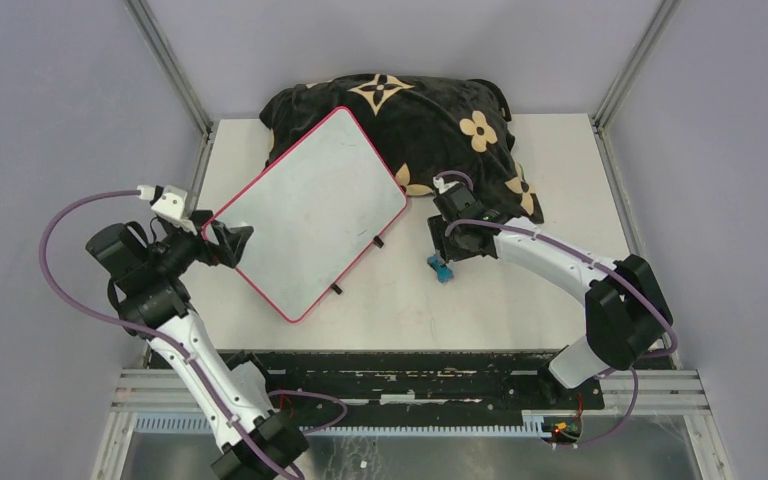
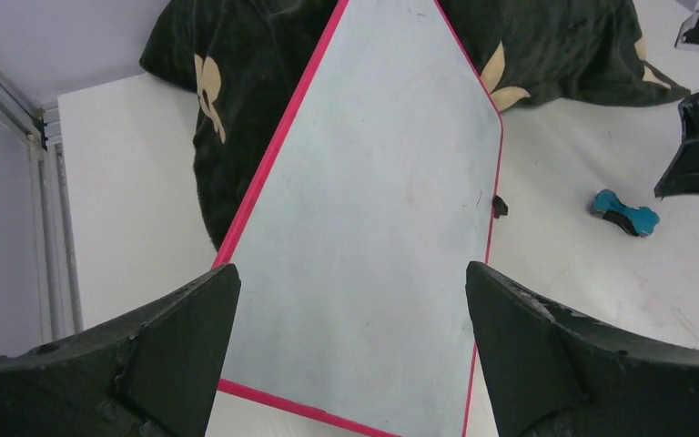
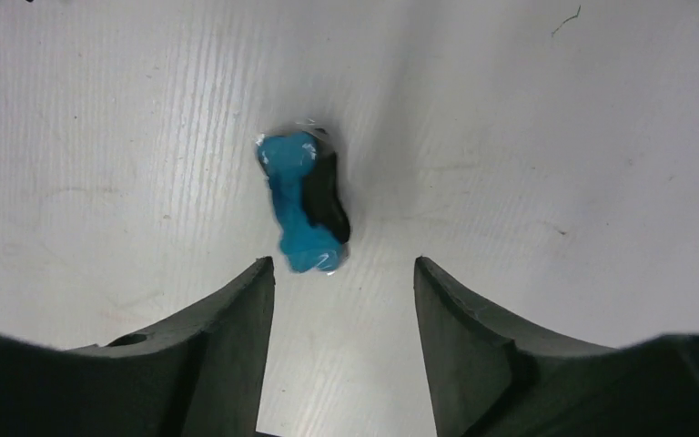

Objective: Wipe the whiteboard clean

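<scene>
Nearest the left wrist lens, the left gripper's [image 2: 350, 273] two dark fingers [image 2: 182, 337] stand spread wide, with the near end of the whiteboard [image 2: 373, 228] between them. Whether either finger touches the pink-red rim cannot be told.

From above, the whiteboard [image 1: 310, 210] lies slantwise on the left half of the table [image 1: 480, 300], its long axis running from 7 o'clock to 1 o'clock. Its far end rests tilted up on the cushion [image 1: 430, 110], and its near corner points toward the arm bases. The white face looks almost clean, with only faint pinkish smudges. Two small black feet [image 1: 379, 241] stick out along its right rim.

At the board's 9 o'clock, the left gripper [image 1: 232, 240] sits right at the left corner. At 12 to 1 o'clock the black cushion with tan flowers fills the back of the table.

At the board's 3 o'clock, a little apart from the rim, the right gripper [image 1: 443, 255] points down at the table. In the right wrist view its fingers [image 3: 237, 328] are parted and hold nothing [image 3: 343, 264]. A small blue and black eraser [image 3: 305, 205] lies flat on the table at 12 o'clock from the fingertips, just beyond the left one. From above, the eraser [image 1: 442, 270] shows at the gripper's 6 o'clock.
</scene>
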